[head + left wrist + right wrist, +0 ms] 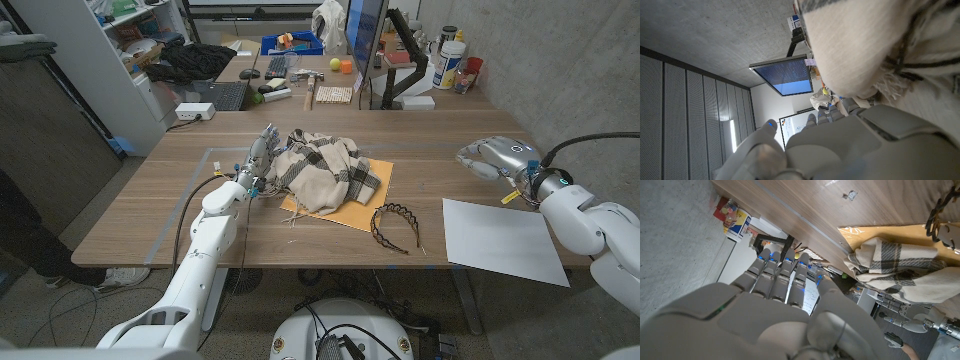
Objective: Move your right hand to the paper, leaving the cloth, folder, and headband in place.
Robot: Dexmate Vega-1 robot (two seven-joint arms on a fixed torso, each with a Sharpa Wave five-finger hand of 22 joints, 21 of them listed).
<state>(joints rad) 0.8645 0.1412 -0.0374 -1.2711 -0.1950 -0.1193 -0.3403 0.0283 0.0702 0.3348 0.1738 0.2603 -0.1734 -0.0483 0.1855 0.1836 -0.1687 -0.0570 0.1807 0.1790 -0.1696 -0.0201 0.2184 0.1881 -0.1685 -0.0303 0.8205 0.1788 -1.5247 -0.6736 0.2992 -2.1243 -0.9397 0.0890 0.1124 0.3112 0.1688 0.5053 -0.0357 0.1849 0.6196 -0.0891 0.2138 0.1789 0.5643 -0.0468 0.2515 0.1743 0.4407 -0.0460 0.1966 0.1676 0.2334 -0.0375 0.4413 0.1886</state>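
A white sheet of paper (503, 238) lies at the table's near right. My right hand (492, 157) hovers beyond the paper's far edge, fingers half curled side by side and holding nothing; the right wrist view shows it (785, 300) the same way. A cream and black plaid cloth (322, 170) is bunched on a tan folder (355, 212) mid-table. A black toothed headband (392, 226) lies just right of the folder's near corner. My left hand (262, 158) stands at the cloth's left edge with its fingers up. In the left wrist view the cloth (865, 45) hangs close over those fingers (840, 107).
A second desk behind holds a monitor (365, 40), a laptop (222, 95), bottles (450, 62) and clutter. A shelf unit (90, 60) stands at the left and a concrete wall at the right. A person's leg and shoe (125, 275) show by the table's left side.
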